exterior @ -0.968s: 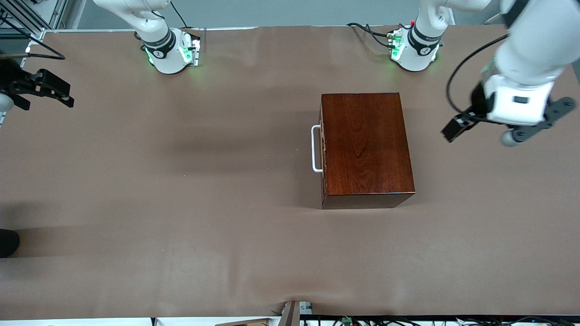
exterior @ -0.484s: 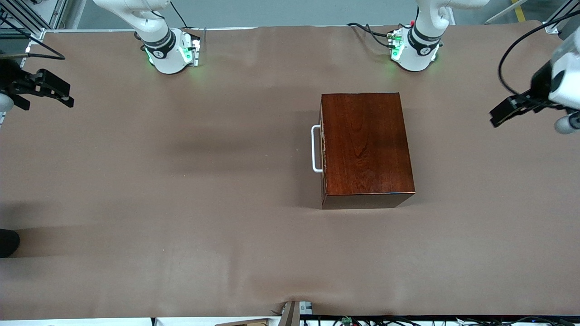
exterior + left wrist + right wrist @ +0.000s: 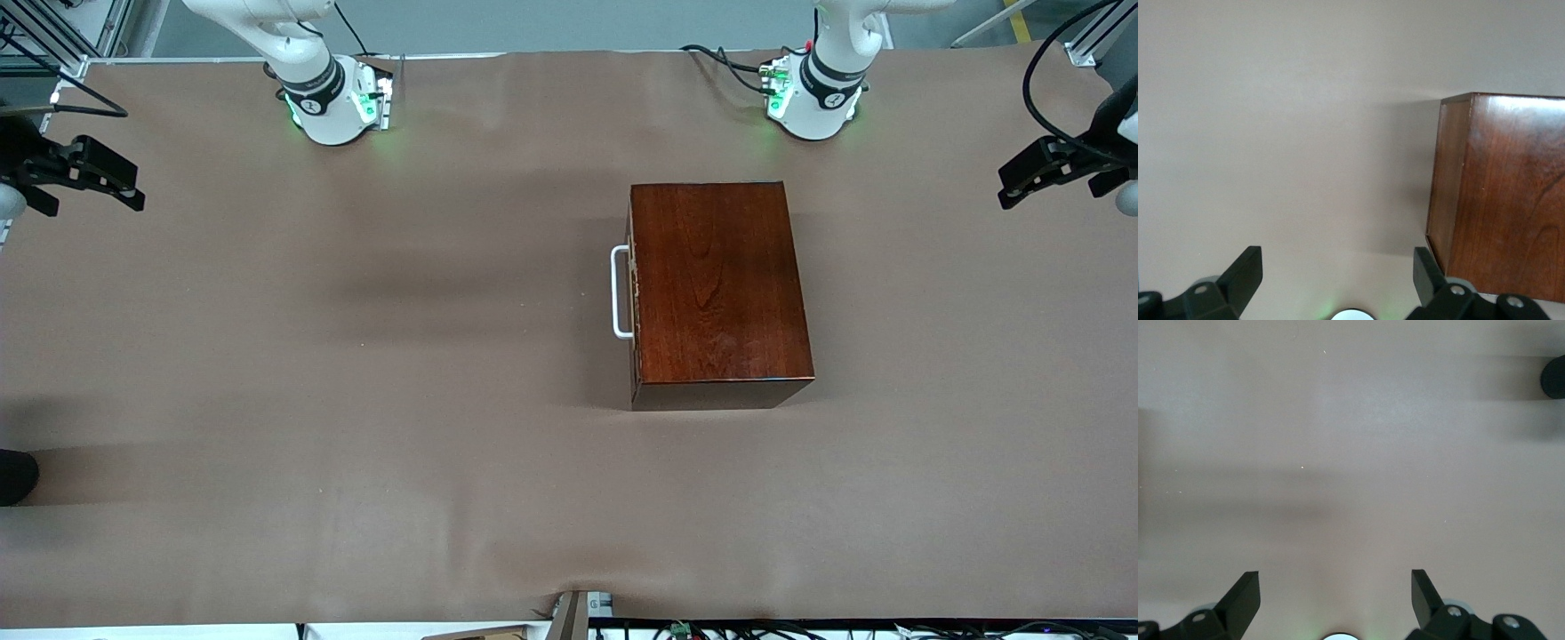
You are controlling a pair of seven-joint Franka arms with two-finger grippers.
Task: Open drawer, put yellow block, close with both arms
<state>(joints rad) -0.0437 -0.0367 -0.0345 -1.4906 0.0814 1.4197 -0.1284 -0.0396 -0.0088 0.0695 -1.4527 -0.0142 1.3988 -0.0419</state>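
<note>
The dark red-brown wooden box [image 3: 720, 289] stands on the table near the left arm's base. Its drawer [image 3: 633, 356] is pushed in, with the white bar handle [image 3: 619, 292] facing the right arm's end of the table. The yellow block is not in view. My left gripper [image 3: 1013, 187] hangs open and empty over the table's left-arm end, well away from the box. The left wrist view [image 3: 1337, 261] shows one corner of the box [image 3: 1501, 193]. My right gripper [image 3: 124, 182] waits open and empty over the right-arm end. The right wrist view [image 3: 1333, 581] shows only bare cloth below it.
A brown cloth [image 3: 356, 373] covers the whole table. A dark round object [image 3: 13, 476] sits at the table edge at the right arm's end, also in the right wrist view [image 3: 1555, 377]. Cables lie beside the left arm's base [image 3: 813, 93].
My left gripper has swung away from the box toward the left-arm end of the table and toward the bases. The right arm and the box have not moved.
</note>
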